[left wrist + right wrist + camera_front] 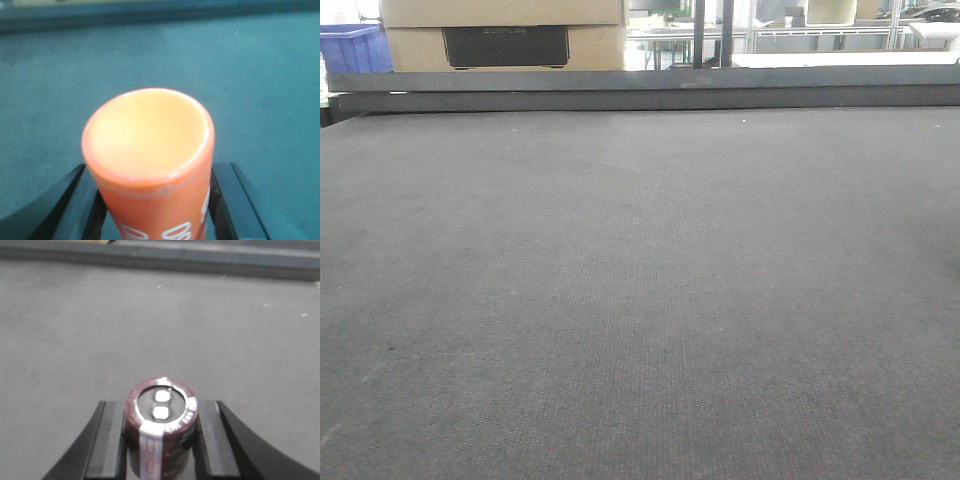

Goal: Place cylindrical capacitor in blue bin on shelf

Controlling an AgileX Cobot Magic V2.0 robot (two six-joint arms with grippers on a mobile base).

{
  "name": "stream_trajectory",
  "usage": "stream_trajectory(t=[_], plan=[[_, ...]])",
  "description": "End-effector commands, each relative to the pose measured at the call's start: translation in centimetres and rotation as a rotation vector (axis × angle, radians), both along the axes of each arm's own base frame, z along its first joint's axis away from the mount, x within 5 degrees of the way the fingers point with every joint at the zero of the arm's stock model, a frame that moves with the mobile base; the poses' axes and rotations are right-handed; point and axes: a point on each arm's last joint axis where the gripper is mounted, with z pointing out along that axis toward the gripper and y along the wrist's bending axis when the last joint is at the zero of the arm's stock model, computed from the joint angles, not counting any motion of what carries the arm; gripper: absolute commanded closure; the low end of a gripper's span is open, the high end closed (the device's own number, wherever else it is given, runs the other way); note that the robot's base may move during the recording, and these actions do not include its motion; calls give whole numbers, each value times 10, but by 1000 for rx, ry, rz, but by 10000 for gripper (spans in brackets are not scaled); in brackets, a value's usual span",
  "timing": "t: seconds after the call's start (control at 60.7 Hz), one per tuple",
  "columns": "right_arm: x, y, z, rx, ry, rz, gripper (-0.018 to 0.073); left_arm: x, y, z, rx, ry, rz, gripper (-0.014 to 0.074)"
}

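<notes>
The cylindrical capacitor (161, 432) is a short dark maroon cylinder with a pale grey stripe and a silvery top. It stands upright between the black fingers (107, 440) of my right gripper (161, 405), which is shut on it above the dark grey mat (150, 325). My left gripper (152, 167) is shut on an orange cylinder (150, 145) with white print and a pale hollow top. A blue bin (350, 45) shows at the far back left in the front view. The shelf is out of view. Neither gripper appears in the front view.
A wide dark mat (640, 300) covers the table, with a raised dark rail (640, 90) along its far edge. Cardboard boxes (505, 35) stand behind the rail at left. Pale metal frames and tables (820, 35) lie further back at right.
</notes>
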Motion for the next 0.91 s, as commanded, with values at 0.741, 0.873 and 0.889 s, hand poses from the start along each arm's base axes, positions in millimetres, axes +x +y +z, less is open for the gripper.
stream_trajectory(t=[0.741,0.873,0.889], plan=[[-67,-5,27,15,-265,39,721,-56,18,1,-26,-102,-1,708],[-67,-5,27,15,-265,39,721,-56,18,1,-26,-102,-1,708],[-67,-5,27,15,-265,39,721,-56,18,1,-26,-102,-1,708]])
